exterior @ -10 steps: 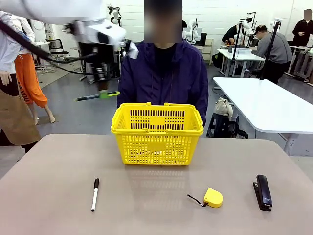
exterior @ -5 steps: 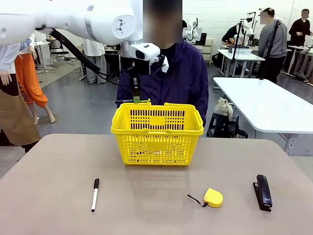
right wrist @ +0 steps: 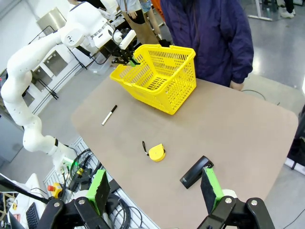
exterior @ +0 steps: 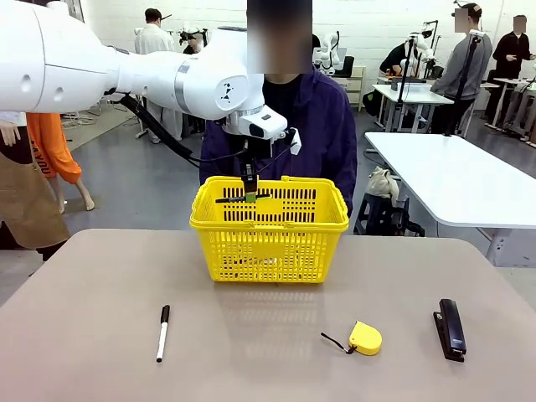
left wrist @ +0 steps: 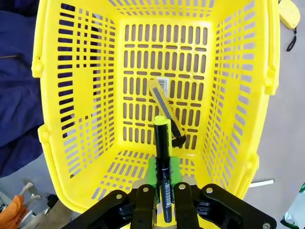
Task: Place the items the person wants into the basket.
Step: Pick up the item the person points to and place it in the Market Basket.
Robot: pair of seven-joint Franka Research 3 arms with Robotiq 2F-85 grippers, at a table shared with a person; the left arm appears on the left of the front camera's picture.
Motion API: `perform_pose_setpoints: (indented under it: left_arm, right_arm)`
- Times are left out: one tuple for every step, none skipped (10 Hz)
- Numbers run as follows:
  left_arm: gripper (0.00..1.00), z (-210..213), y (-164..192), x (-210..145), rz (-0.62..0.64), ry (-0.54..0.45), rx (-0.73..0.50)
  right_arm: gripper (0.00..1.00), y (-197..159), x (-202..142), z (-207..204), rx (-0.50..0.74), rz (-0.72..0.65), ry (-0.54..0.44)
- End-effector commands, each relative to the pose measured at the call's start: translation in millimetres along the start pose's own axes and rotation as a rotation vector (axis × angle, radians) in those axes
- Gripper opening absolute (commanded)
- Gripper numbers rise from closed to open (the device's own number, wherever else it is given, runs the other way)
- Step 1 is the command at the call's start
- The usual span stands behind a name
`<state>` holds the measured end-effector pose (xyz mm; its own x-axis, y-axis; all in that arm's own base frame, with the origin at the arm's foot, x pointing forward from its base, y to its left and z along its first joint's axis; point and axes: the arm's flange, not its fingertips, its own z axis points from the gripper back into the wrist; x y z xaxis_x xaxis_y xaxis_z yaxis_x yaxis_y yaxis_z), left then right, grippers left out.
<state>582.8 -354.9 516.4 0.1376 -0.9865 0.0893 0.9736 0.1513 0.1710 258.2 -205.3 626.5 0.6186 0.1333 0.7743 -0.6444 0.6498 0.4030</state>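
My left gripper (exterior: 249, 198) hangs over the left part of the yellow basket (exterior: 268, 224), shut on a thin black pen with a yellow end (exterior: 243, 198). In the left wrist view the pen (left wrist: 162, 157) lies level over the basket (left wrist: 43, 71), crosswise between the green pads. A yellow-and-black utility knife (left wrist: 164, 107) lies on the basket floor. The white marker with a black cap (exterior: 162, 332) rests on the table at front left. The person (exterior: 318, 134) stands behind the basket. My right gripper (right wrist: 155, 188) is open and holds nothing, high above the table's near edge.
A round yellow tape measure (exterior: 365, 337) and a black stapler (exterior: 450, 328) lie at the front right of the table. Other tables and people stand farther back.
My left arm has carried the pen rightward from beside the basket's left side to above it and lowered it toward the rim. Nothing on the table has moved.
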Motion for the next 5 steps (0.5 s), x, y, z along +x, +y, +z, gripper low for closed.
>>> perform_pose_setpoints:
  left_arm:
    - [0.12, -0.3, -1.3, -0.8, 0.0, 0.012, -0.006]
    - [0.12, -0.3, -1.3, -0.8, 0.0, 0.012, -0.006]
    - [0.12, -0.3, -1.3, -0.8, 0.0, 0.012, -0.006]
    - [0.12, -0.3, -1.3, -0.8, 0.0, 0.012, -0.006]
    - [0.12, -0.3, -1.3, -0.8, 0.0, 0.012, -0.006]
  right_arm:
    - [1.0, -0.5, 0.3, -2.2, 0.019, 0.013, -0.027]
    - [1.0, -0.5, 0.3, -2.2, 0.019, 0.013, -0.027]
    - [1.0, -0.5, 0.3, -2.2, 0.019, 0.013, -0.027]
    - [1.0, -0.5, 0.3, -2.2, 0.019, 0.013, -0.027]
    - [1.0, -0.5, 0.3, -2.2, 0.019, 0.013, -0.027]
